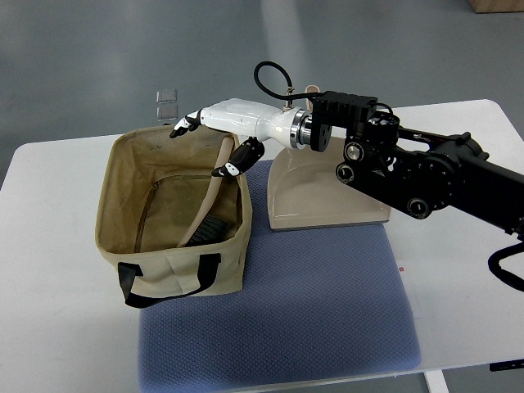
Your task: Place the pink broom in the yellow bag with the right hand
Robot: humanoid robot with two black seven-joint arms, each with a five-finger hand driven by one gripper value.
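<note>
1. Now the right hand (pixel 214 135) reaches from the right edge over the far right rim of the bag (pixel 123 246), its fingers spread and holding nothing.
2. Broom (pixel 211 209): it lies inside the bag, its pale handle leaning up against the right wall, dark bristles low near the front right corner.
3. Thumb (pixel 237 161): it hangs beside the handle's upper part; contact cannot be told.
4. Bag: open-topped, tan, with black straps, standing on the table (pixel 49 344) with its right side on a blue mat (pixel 327 311).
5. Dustpan (pixel 319 201): beige, lying on the mat just right of the bag, under the forearm.
</note>
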